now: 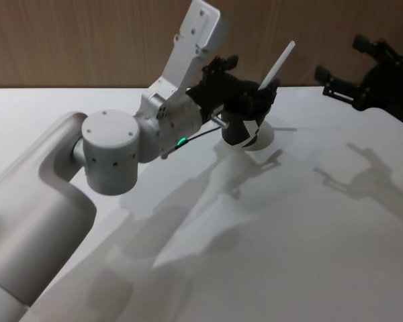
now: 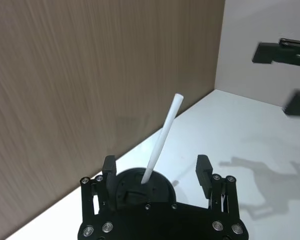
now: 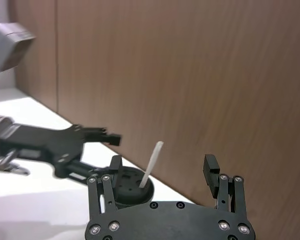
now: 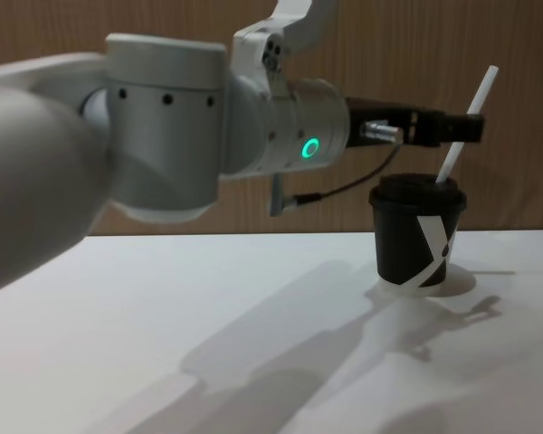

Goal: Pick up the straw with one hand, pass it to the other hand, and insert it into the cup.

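The thin white straw (image 4: 464,127) stands tilted in the domed lid of the small black paper cup (image 4: 418,233) on the white surface (image 4: 253,362). The left hand (image 2: 157,172) hovers over the lid, fingers spread, apparently clear of the straw. The right hand (image 3: 162,172) hangs apart to the side, fingers also spread and empty.
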